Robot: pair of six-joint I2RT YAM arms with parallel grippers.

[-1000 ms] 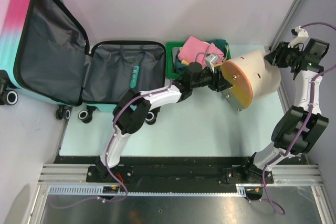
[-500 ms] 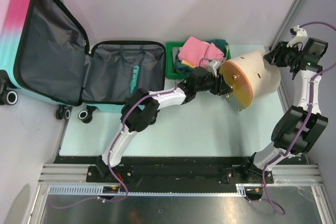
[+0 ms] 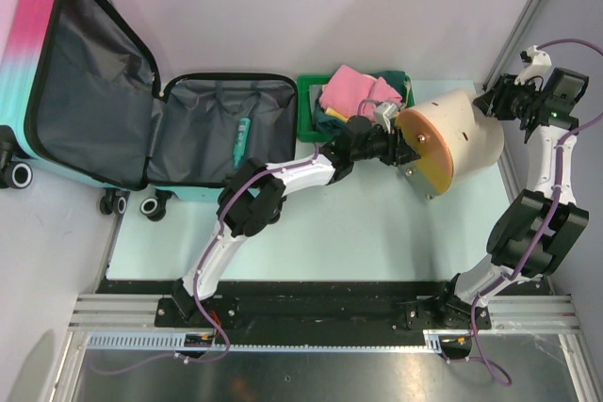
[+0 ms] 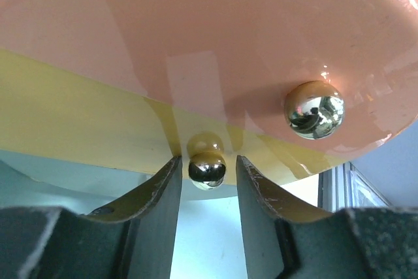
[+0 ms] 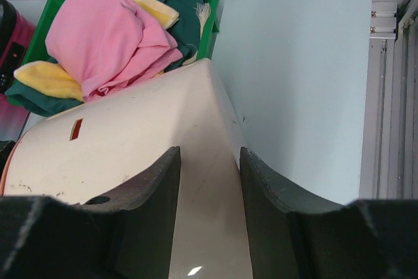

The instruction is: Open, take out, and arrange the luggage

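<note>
The luggage lies open at the left, with its pink-to-teal lid raised and its dark grey lining showing. A teal item lies in the lower half. The white-and-orange cylinder lies on its side at the right. My left gripper is at the cylinder's orange end. In the left wrist view my left gripper is open, with a small metal knob between the jaws and a gap on each side. My right gripper grips the cylinder's white far end.
A green plastic tray holding pink, yellow and green cloths stands between the luggage and the cylinder. A second metal knob sits on the orange face. Frame posts stand at the right edge.
My left arm has moved its gripper a little down at the cylinder's orange face. The right arm, the luggage and the tray have stayed put.
</note>
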